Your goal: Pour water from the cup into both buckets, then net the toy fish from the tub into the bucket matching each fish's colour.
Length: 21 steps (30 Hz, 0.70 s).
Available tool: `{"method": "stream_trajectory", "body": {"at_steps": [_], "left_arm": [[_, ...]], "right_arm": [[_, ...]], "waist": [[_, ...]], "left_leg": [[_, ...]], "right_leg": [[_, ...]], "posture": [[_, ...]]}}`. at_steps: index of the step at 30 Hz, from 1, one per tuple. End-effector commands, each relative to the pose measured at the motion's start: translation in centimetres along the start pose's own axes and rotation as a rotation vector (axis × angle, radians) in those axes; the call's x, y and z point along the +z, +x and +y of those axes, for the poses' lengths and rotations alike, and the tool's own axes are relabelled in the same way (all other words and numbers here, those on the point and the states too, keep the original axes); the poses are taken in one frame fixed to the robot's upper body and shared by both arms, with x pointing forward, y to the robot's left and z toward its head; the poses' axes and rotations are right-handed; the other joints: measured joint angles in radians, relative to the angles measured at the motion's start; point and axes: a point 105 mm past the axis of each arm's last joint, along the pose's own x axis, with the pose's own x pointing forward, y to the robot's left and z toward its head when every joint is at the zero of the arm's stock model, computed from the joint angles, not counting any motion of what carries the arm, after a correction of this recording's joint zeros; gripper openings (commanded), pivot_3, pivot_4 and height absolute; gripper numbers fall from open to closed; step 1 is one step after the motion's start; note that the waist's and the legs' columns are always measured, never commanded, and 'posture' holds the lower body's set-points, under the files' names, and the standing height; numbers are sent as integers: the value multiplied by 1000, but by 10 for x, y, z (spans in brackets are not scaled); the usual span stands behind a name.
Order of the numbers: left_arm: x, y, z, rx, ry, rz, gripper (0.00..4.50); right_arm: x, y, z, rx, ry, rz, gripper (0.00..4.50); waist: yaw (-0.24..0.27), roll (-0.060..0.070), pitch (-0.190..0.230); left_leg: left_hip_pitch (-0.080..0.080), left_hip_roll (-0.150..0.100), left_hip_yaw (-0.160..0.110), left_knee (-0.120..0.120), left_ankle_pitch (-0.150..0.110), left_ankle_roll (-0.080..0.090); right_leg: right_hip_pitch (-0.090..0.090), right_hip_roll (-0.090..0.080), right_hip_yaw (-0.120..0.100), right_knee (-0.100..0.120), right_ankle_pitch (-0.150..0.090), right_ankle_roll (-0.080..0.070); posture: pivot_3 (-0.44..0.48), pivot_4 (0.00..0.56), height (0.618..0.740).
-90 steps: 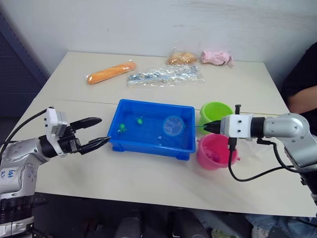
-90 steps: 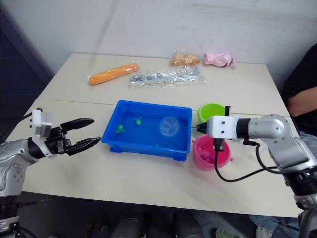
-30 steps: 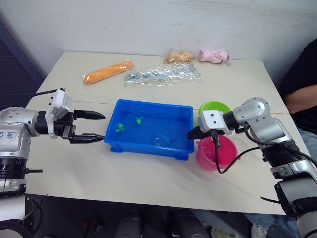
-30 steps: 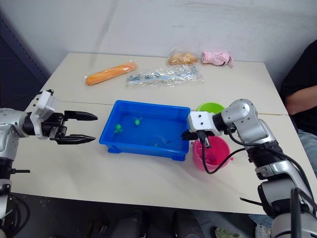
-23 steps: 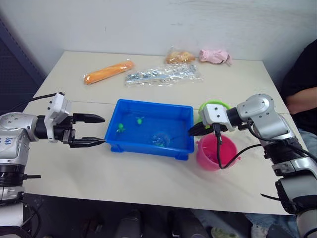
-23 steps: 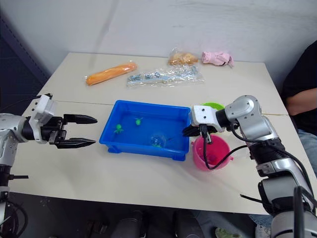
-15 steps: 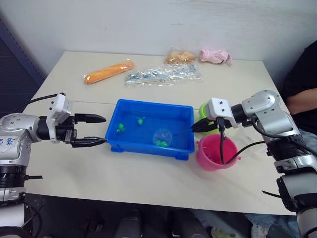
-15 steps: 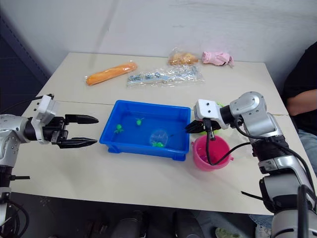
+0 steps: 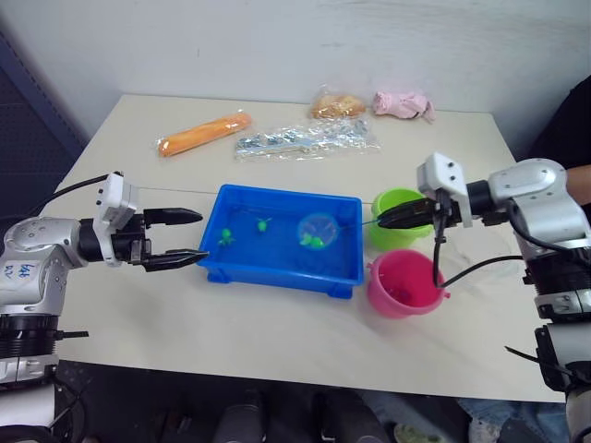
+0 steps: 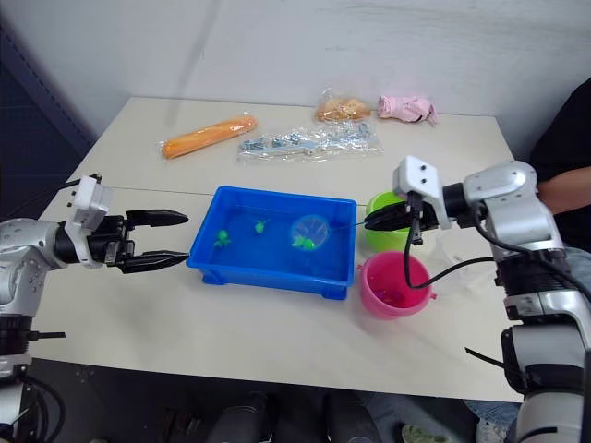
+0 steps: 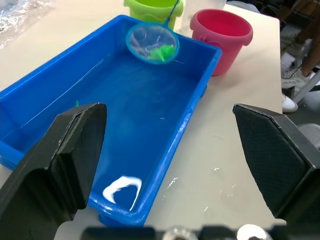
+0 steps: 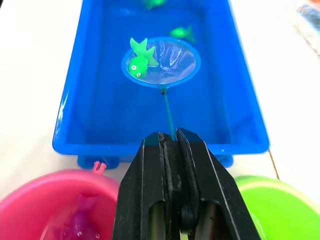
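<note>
Lifted clear of the water since a second ago, the small blue-rimmed hoop net (image 9: 316,231) now hangs over the shallow blue plastic tub (image 9: 283,240) at frame centre, a green toy fish (image 12: 138,60) caught in its mesh. My right tool (image 9: 388,218) is pressed together on the net's thin handle; my left tool (image 9: 185,237) waits spread at centre left. I judge the catch bound for the lime green bucket (image 9: 402,213), right of centre, above the pink bucket (image 9: 404,282), which already holds a pink fish (image 12: 82,215). Two more green fish (image 9: 242,232) remain in the tub. On the pale worktop (image 9: 277,341), upper frame: bagged items and an orange roll (image 9: 205,134).
</note>
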Motion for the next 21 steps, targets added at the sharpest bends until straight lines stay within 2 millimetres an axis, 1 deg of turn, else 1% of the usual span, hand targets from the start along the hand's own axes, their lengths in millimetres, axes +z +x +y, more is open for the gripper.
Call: {"method": "stream_trajectory", "body": {"at_steps": [1, 4, 7, 10, 12, 13, 14, 16, 17, 18, 21], "left_arm": [[22, 8, -2, 30, 52, -96, 4356], [26, 17, -2, 51, 55, -138, 4356], [27, 22, -1, 67, 55, -166, 4356], [37, 34, 5, 89, 62, -230, 4356], [39, 37, 7, 95, 65, -242, 4356], [40, 38, 8, 96, 67, -246, 4356], [43, 41, 9, 94, 69, -259, 4356], [49, 48, 11, 86, 76, -281, 4356], [51, 50, 12, 84, 78, -286, 4356], [51, 51, 12, 83, 76, -286, 4356], [50, 53, 15, 86, 69, -286, 4356]], "right_arm": [[14, -19, 9, -63, 57, -78, 0], [13, -27, 20, -115, 109, -112, 0], [11, -32, 26, -156, 133, -123, 0], [9, -47, 31, -235, 170, -139, 0], [11, -52, 33, -256, 178, -149, 0], [12, -54, 33, -269, 180, -152, 0], [13, -61, 32, -300, 173, -152, 0], [7, -84, 25, -412, 145, -120, 0], [4, -91, 23, -449, 132, -105, 0], [2, -95, 22, -469, 136, -98, 0], [-15, -108, 16, -539, 83, 4, 0]], "waist": [[1, 0, 0], [3, 0, 0], [0, 0, 0], [3, 0, 0], [4, 0, 0], [2, 0, 0], [-1, 0, 0], [3, 0, 0], [4, 0, 0], [4, 0, 0], [3, 0, 0]], "left_leg": [[0, 0, 0, 0, 0, 0], [-2, 0, -1, 0, 0, 0], [-2, 0, 0, 1, 0, 0], [-1, 0, -1, 1, 0, 0], [-1, 0, -1, 1, 0, 0], [-1, 0, -1, 1, 0, 0], [-1, 0, -1, 1, 0, 0], [-1, 0, 0, 1, 0, 0], [-1, 0, -1, 1, 0, 0], [-1, 0, 0, 1, 0, 0], [-1, 0, 0, 1, 0, 0]], "right_leg": [[0, 0, 0, 0, 0, 0], [0, 0, 0, -2, 0, 0], [0, 0, 0, -1, 0, 0], [1, 0, 0, 0, 0, 0], [1, 1, -1, 0, 0, 0], [1, 1, 0, 0, 0, 0], [1, 1, 0, 0, 0, 0], [1, 1, 0, 0, 0, 0], [1, 1, 0, 0, 0, 0], [1, 1, 0, 0, 0, 0], [1, 1, 0, -1, 0, 0]], "posture": [[0, 150, 740], [0, 150, 740], [0, 150, 740], [0, 150, 740], [0, 150, 740], [0, 150, 740], [0, 150, 740], [0, 150, 740], [0, 150, 740], [0, 150, 740], [0, 150, 740]]}}
